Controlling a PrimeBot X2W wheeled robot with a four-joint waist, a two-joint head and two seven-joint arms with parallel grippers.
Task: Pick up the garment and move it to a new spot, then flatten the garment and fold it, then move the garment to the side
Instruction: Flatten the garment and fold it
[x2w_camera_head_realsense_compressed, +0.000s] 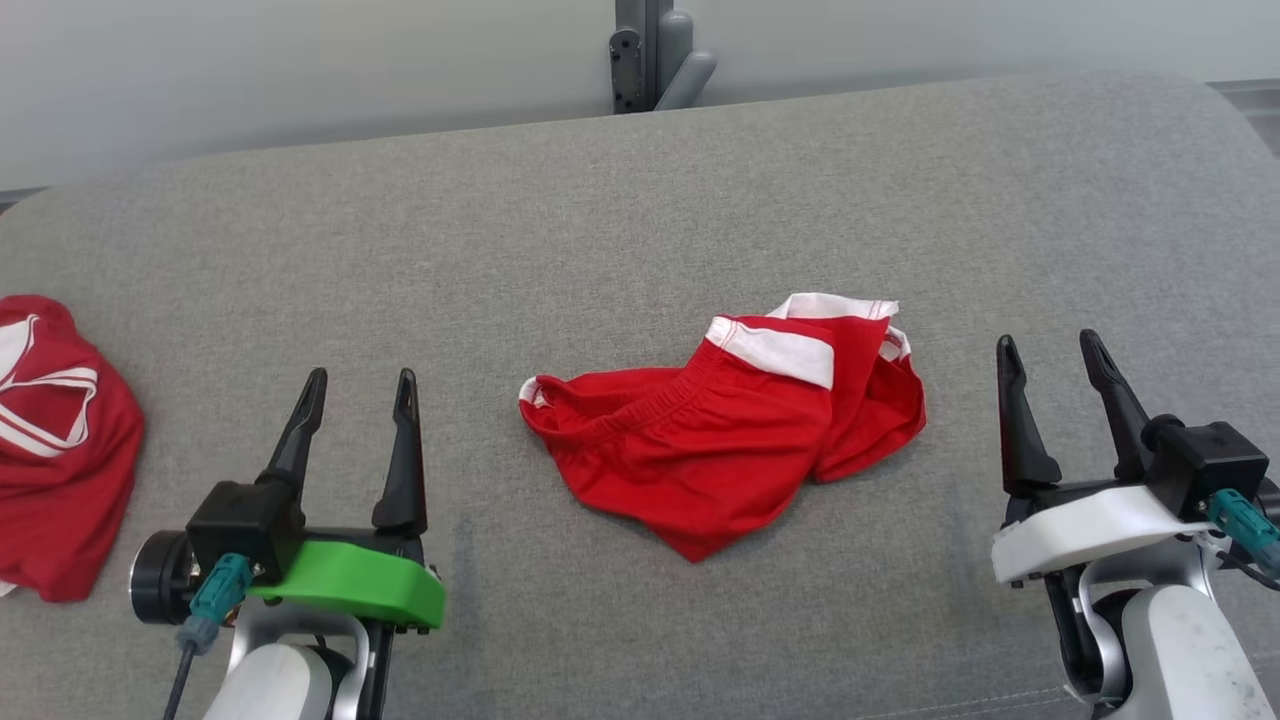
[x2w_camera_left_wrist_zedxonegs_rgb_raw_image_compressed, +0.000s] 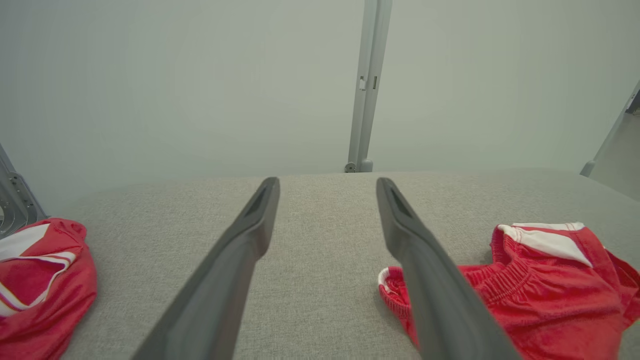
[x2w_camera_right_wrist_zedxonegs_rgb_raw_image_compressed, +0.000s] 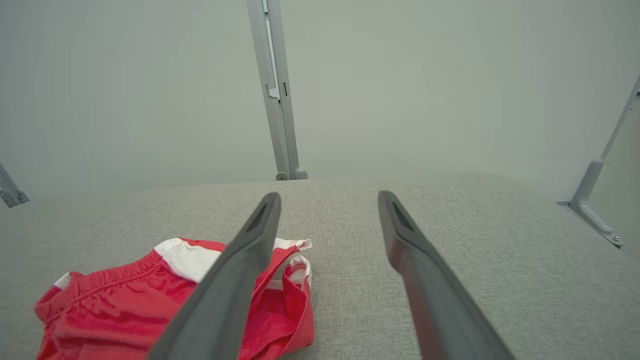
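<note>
Grey fabric-covered bench (x2w_camera_head_realsense_compressed: 600, 220), inspected left to right in the head view.

Far left: a second red garment (x2w_camera_head_realsense_compressed: 55, 450) with white stripes lies bunched at the bench edge, partly cut off by the frame. It is apart from both pincers.

Lower left: the left pincer (x2w_camera_head_realsense_compressed: 360, 378), on a green mount, hovers over bare fabric with its fingers pointing away from the robot. The jaws stand wide and nothing is between them. Its wrist view confirms a clear gap, with grey cloth visible between the two dark fingers.

Centre: the garment (x2w_camera_head_realsense_compressed: 720, 430), red shorts with white trim, lies crumpled and unfolded on the bench. The elastic waist runs towards the left, and white trim is turned up at the far right corner. It lies between the two pincers and touches neither.

Lower right: the right pincer (x2w_camera_head_realsense_compressed: 1047, 342), on a white mount, sits just right of the garment. Its jaws are spread wide and hold nothing. In its wrist view the garment lies to the left, behind the left finger and outside the gap.

Rear: a grey metal post (x2w_camera_head_realsense_compressed: 650, 55) stands behind the far edge of the bench, against a pale wall.
</note>
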